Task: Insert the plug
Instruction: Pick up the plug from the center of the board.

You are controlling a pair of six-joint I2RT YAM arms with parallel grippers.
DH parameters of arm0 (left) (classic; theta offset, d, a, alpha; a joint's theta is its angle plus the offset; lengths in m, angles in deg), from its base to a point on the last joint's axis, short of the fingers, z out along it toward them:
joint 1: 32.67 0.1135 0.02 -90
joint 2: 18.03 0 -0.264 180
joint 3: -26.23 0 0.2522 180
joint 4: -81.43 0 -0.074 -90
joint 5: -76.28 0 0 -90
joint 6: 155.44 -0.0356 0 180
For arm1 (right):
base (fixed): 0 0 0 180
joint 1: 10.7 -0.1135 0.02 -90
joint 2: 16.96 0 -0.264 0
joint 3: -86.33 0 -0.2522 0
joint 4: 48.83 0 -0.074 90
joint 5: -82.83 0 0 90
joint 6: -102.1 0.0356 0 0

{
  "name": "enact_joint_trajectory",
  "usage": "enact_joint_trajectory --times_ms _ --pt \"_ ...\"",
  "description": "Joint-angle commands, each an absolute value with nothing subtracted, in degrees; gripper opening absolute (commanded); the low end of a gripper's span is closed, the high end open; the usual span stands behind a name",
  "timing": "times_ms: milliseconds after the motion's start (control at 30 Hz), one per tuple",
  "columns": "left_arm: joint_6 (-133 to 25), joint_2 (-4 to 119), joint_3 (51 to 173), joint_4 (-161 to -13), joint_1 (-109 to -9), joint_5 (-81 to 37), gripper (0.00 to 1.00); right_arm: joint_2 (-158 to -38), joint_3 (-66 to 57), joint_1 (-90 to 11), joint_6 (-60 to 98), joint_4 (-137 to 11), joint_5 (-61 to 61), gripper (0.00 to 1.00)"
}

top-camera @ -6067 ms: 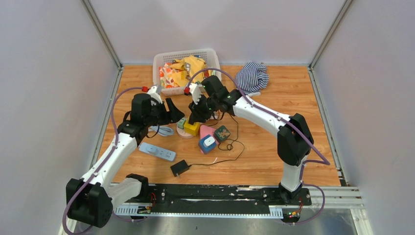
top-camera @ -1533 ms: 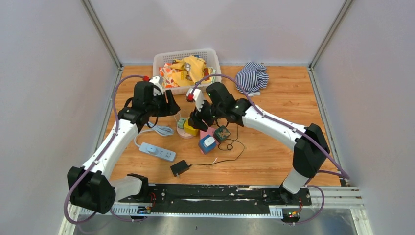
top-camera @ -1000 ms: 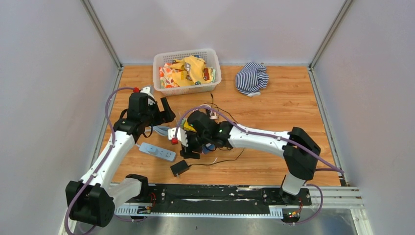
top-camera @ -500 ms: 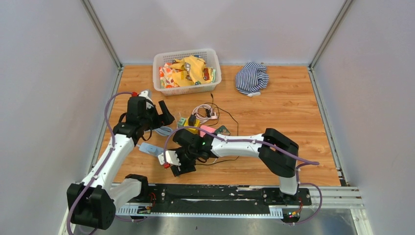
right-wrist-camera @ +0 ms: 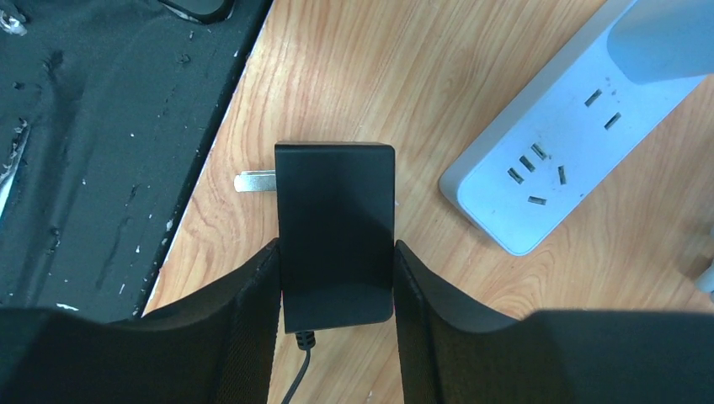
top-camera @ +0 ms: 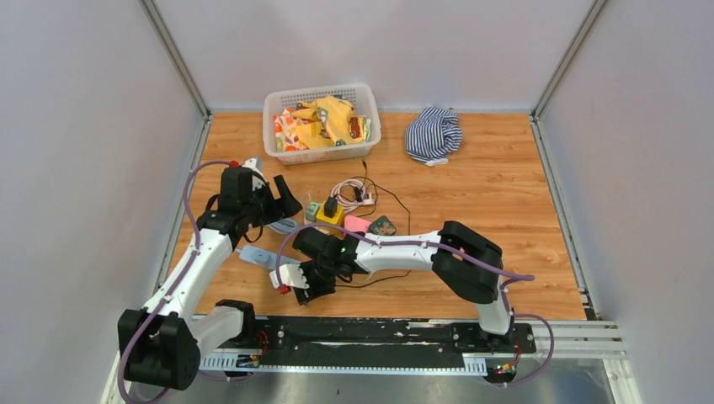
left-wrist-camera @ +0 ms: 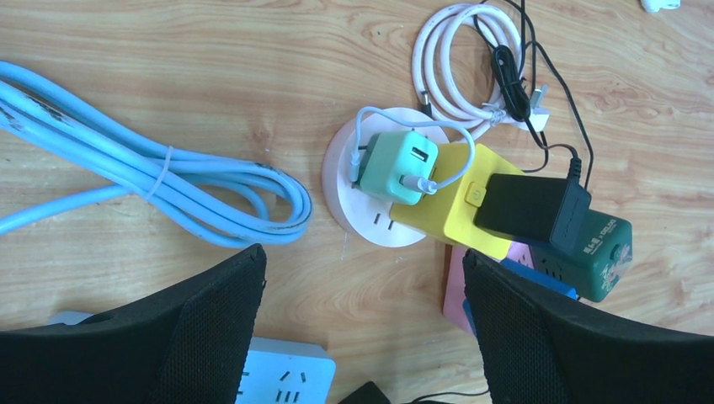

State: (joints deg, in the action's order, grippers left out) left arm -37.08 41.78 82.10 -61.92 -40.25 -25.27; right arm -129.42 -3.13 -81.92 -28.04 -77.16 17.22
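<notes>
The black plug (right-wrist-camera: pixel 335 219) lies flat on the wooden table near its front edge, with one metal prong (right-wrist-camera: pixel 253 180) showing and its thin cable trailing back. My right gripper (top-camera: pixel 305 284) is down over it, and its fingers (right-wrist-camera: pixel 244 311) press on both sides of the plug's body. The white power strip (right-wrist-camera: pixel 547 160) lies just beside it, sockets facing up; it also shows in the top view (top-camera: pixel 255 255). My left gripper (top-camera: pixel 282 202) hovers open and empty near the socket cluster, with the strip's end (left-wrist-camera: pixel 286 379) under its left finger.
A cluster of sockets lies mid-table: a round white socket (left-wrist-camera: pixel 370 223) with a green charger (left-wrist-camera: pixel 391 167), a yellow block (left-wrist-camera: pixel 446 202) and a black adapter (left-wrist-camera: pixel 526 210). A coiled blue cable (left-wrist-camera: pixel 168 177) lies left. A basket (top-camera: pixel 274 105) and striped cloth (top-camera: pixel 434 133) are at the back. The black base rail (right-wrist-camera: pixel 84 126) borders the front edge.
My right arm has swung from the socket cluster to the front left and come down around the black plug. My left arm has drawn back a little and stays open.
</notes>
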Motion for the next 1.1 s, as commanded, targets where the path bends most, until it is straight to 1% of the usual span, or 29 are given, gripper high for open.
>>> enact_joint_trajectory --times_ms 0,67,100,233,333,467,600,800,900,1067 --pt "-35.73 41.41 80.82 -63.00 -39.79 -27.61 0.87 -128.02 -3.18 -82.94 -26.31 -75.99 16.01 0.29" --pt "-35.72 41.20 81.01 -62.86 -39.79 -28.45 0.86 -125.63 -4.96 -82.94 -25.41 -74.16 14.70 0.19" --pt "-35.74 41.09 81.10 -62.73 -39.79 -28.77 0.85 -124.44 -6.05 -82.93 -25.02 -73.01 14.05 0.17" --pt "-36.72 40.15 80.99 -62.99 -39.79 -31.16 0.83 -119.22 -11.13 -82.90 -24.28 -67.55 11.43 0.14" --pt "-37.76 39.32 80.87 -63.46 -39.79 -35.39 0.79 -115.78 -14.76 -82.94 -25.06 -63.47 9.28 0.12" --pt "-38.69 37.85 80.22 -64.87 -39.79 -43.70 0.75 -112.08 -17.56 -82.83 -27.30 -58.44 5.18 0.12" --pt "-36.84 35.45 78.11 -67.81 -39.79 -48.49 0.71 -108.30 -20.44 -82.28 -29.79 -54.99 -0.08 0.12" --pt "-35.10 34.49 77.06 -71.97 -39.79 -54.61 0.66 -104.48 -22.25 -77.92 -24.37 -51.29 -3.72 0.12" --pt "-34.80 34.17 76.79 -72.89 -39.79 -55.62 0.64 -102.28 -24.56 -76.98 -23.39 -48.79 -2.86 0.12" --pt "-29.85 35.40 75.71 -78.51 -39.87 -61.73 0.61 -99.39 -28.52 -74.43 -24.38 -45.47 -0.84 0.13"
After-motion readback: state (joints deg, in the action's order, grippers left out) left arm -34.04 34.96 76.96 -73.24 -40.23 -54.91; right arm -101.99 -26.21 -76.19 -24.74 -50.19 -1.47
